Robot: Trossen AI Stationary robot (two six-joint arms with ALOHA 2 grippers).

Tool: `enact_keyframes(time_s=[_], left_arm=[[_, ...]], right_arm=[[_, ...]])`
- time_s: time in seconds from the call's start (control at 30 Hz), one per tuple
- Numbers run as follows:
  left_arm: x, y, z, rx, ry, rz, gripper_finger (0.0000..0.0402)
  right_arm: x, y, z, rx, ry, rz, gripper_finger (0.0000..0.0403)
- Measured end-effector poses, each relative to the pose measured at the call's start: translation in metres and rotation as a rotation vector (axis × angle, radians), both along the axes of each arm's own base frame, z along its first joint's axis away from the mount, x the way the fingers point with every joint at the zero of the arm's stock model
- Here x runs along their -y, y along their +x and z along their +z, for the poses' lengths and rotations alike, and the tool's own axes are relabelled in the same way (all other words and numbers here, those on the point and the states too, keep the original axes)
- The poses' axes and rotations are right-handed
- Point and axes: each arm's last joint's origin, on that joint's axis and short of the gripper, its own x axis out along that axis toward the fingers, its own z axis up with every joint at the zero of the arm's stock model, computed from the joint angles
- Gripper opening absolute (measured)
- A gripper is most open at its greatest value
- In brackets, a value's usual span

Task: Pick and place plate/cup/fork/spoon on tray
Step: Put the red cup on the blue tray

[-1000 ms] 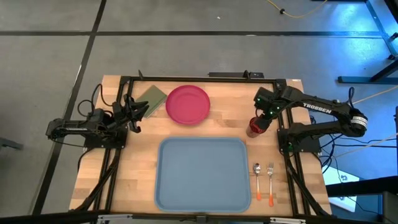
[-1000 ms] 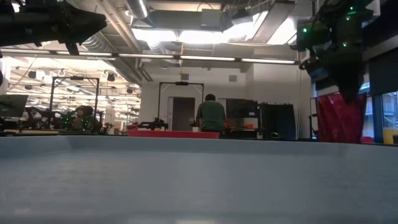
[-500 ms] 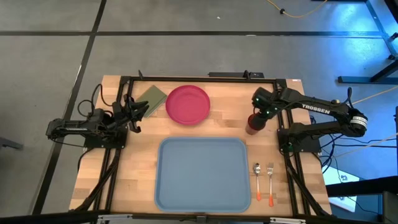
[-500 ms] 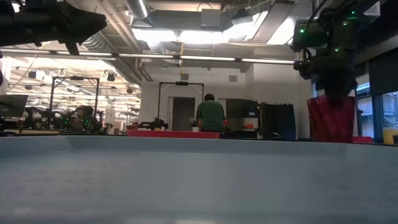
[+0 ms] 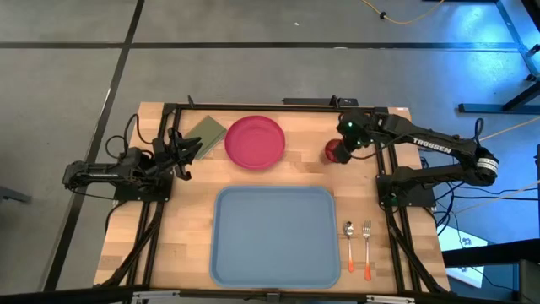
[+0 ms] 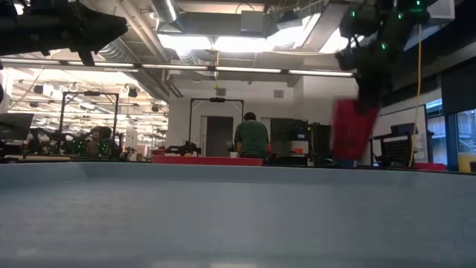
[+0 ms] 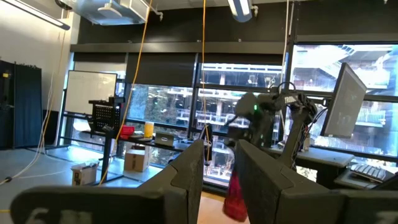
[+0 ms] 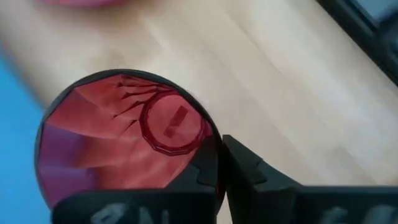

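Right gripper clamps the cup by its rim, apparently lifted off the bench. Next: carry over the tray, lower, release.

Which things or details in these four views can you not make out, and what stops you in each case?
- Fork and spoon: hidden in the low view behind the near rim of the tray.
- Plate: only a thin edge shows in the low view.
- Cup: blurred in the low view.
- Right gripper: its wrist view shows one finger inside the cup's rim; the outer side is hidden.
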Motion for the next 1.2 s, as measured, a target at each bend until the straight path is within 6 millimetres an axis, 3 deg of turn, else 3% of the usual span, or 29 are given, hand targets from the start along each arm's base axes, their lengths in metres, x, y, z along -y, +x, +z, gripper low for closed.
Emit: enact_keyframes(time_s=[0.13,0.27,0.53,0.7,0.87,1.2], left_arm=[[0.0,0.0,0.0,0.0,0.0,0.0,0.0088],[0.0,0.0,0.0,0.0,0.0,0.0,0.0088],[0.0,0.0,0.0,0.0,0.0,0.0,0.0088],[0.0,0.0,0.0,0.0,0.0,0.0,0.0088],[0.0,0.0,0.0,0.001,0.0,0.0,0.0088],[0.0,0.0,0.0,0.001,0.0,-0.001,0.0088]], right_arm=[[-0.014,0.01,0.014,0.118,0.136,0.151,0.0008],[-0.043,0.021,0.007,0.156,0.272,0.267,0.0008],[-0.107,0.029,0.0,0.088,0.228,0.191,0.0008],[-0.137,0.041,-0.018,-0.001,0.221,0.184,0.0008],[-0.146,0.054,-0.035,-0.09,0.216,0.182,0.0008],[-0.149,0.07,-0.031,-0.09,0.209,0.206,0.002]])
